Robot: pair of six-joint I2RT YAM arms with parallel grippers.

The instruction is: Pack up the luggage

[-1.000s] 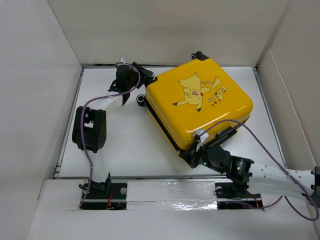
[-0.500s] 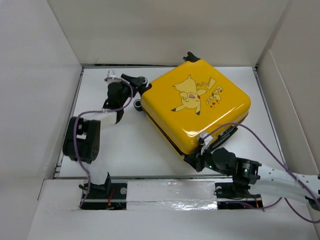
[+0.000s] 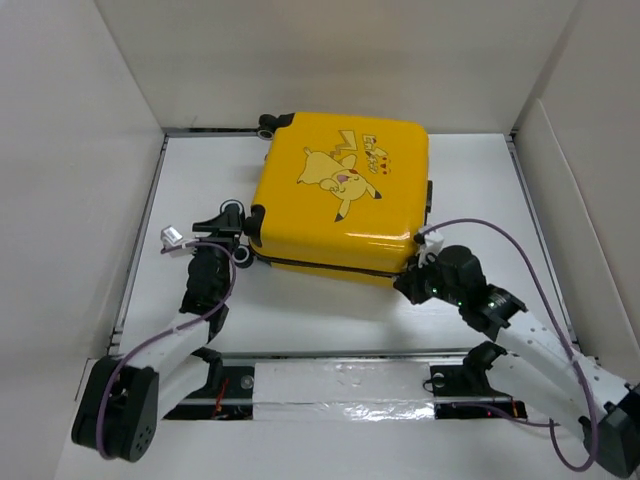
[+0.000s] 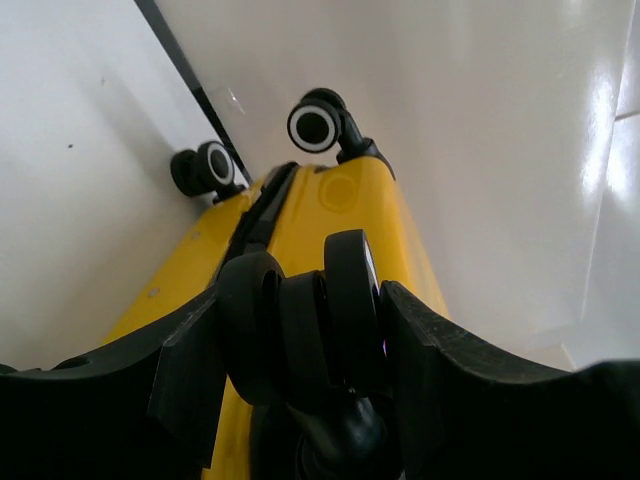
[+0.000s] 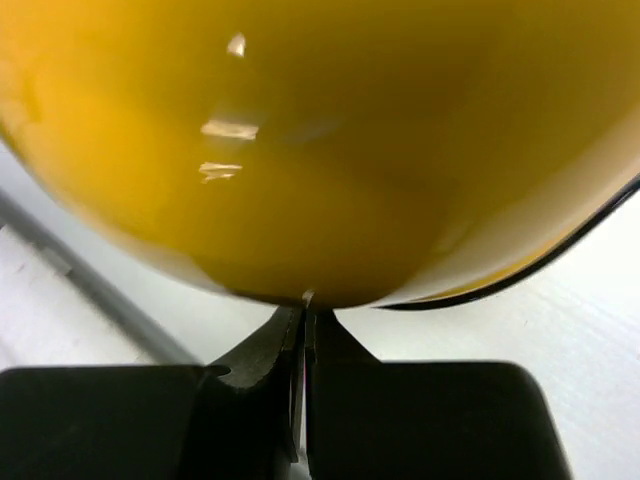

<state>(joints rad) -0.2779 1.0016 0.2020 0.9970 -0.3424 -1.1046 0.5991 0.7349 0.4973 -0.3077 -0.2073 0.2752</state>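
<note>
Yellow hard-shell suitcase [image 3: 340,200] with cartoon print: lid down, lying flat toward the far side of the white surface [image 3: 300,310]. The left fingers [image 4: 190,370] clasp its black caster wheel [image 4: 345,300]. The right fingers [image 5: 250,370] are pressed together, empty, touching the near-right corner. Packing appears largely done, but the zipper's state cannot be told.

A robotics lab test cell: a bare white tabletop [image 3: 300,315] boxed in by plain white panels [image 3: 330,60], with a left arm [image 3: 165,350] and right arm [image 3: 540,340] bolted to a foil-taped rail [image 3: 340,385] and purple cables [image 3: 485,222] running along them.
</note>
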